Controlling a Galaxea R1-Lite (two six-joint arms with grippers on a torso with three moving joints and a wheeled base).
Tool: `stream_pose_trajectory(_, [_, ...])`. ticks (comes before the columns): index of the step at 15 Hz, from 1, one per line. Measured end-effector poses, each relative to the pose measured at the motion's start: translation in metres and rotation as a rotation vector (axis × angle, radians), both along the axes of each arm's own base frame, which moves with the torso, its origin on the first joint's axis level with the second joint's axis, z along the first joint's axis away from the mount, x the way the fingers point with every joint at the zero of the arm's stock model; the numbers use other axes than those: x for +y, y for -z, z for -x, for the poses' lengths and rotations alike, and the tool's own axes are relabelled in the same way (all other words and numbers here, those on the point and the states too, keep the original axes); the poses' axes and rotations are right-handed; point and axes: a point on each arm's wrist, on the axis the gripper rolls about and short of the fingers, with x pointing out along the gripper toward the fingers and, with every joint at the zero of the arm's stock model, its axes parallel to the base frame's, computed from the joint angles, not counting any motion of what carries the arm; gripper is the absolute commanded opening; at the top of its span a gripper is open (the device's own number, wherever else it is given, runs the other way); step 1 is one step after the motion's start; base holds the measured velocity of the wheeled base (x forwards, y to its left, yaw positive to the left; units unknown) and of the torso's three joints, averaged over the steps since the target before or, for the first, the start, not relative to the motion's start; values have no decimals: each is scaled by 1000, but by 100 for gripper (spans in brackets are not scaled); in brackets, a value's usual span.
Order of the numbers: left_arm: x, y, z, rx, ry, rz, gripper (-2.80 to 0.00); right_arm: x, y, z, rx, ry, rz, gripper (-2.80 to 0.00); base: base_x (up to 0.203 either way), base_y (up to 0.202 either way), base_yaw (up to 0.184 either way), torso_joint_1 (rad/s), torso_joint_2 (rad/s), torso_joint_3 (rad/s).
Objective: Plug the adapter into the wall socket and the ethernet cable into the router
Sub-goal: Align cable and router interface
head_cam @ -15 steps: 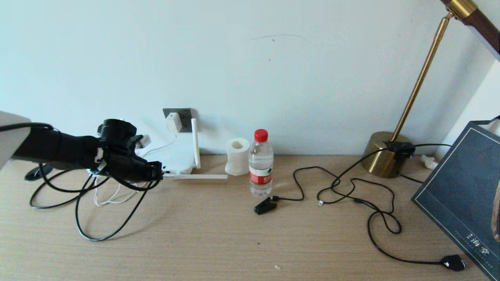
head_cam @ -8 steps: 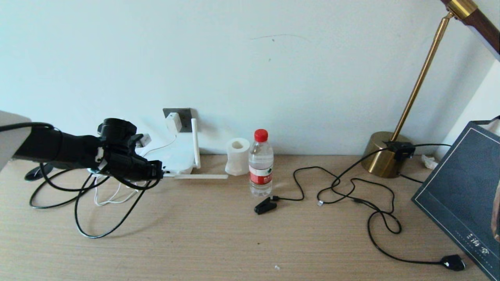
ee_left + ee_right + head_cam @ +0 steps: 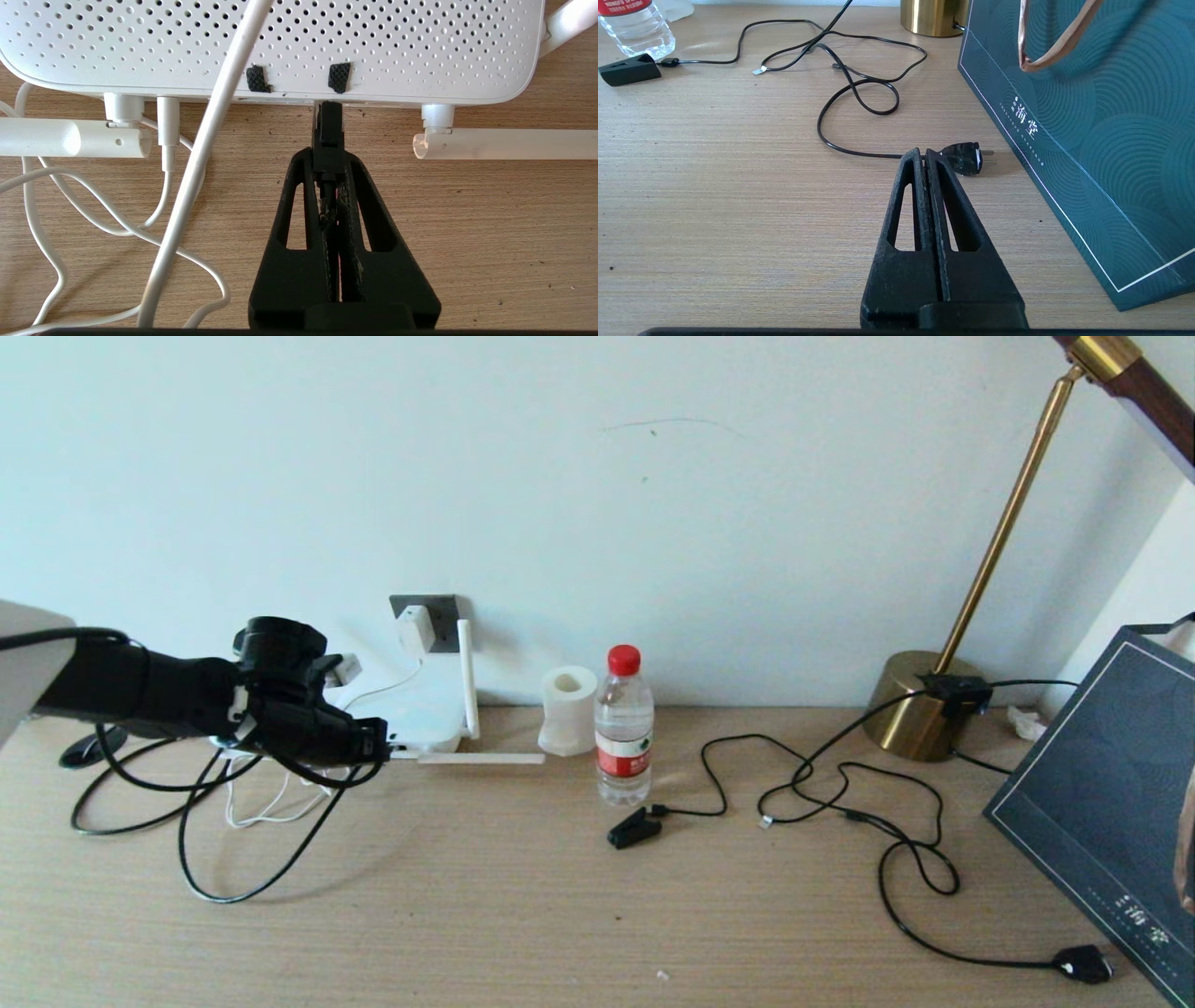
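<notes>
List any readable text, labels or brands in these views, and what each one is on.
"海堂": white characters on the side of the dark teal paper bag, in the right wrist view.
Small dotted line beside those characters on the bag: too small to read.
Red label on the water bottle: has print, too blurred to read.
Router, adapter, wall socket, lamp base: no visible text.

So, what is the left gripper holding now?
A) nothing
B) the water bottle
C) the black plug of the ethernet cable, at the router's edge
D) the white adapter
C: in the left wrist view the left gripper is shut on the ethernet cable, its plug at the router edge.
</notes>
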Motion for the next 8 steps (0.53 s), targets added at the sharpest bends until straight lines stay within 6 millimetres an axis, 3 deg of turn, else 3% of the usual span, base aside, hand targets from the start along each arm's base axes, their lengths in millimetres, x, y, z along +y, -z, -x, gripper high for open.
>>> stream_pose_trajectory(8, [0, 5, -2, 12, -1, 0, -280, 0, 0, 0, 0, 0, 0, -280, 0, 0, 0, 0, 0, 0])
